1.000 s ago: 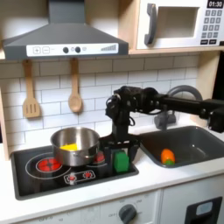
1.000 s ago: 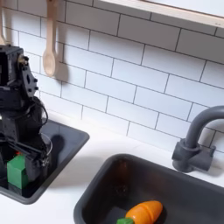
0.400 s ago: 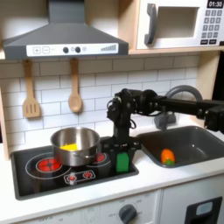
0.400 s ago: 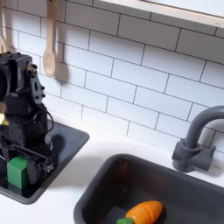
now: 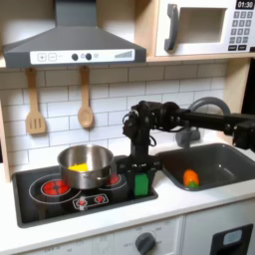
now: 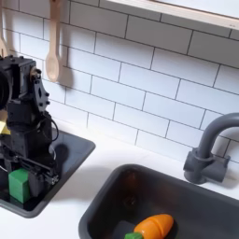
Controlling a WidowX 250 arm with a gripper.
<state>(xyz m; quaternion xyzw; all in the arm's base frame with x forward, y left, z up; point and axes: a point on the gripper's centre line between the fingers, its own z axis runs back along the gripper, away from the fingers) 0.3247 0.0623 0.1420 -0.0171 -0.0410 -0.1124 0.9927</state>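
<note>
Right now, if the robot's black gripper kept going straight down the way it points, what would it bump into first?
Most likely the small green block on the black stovetop. The gripper points down right above it; how close they are I cannot tell.

A small green rectangular plastic block [image 5: 140,183] stands upright on the black toy stovetop's [image 5: 60,200] front right corner, directly beneath the robot's black hand [image 5: 137,167].

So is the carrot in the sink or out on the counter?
In the sink. The carrot lies on the bottom of the dark sink, below the faucet, in both exterior views.
</note>
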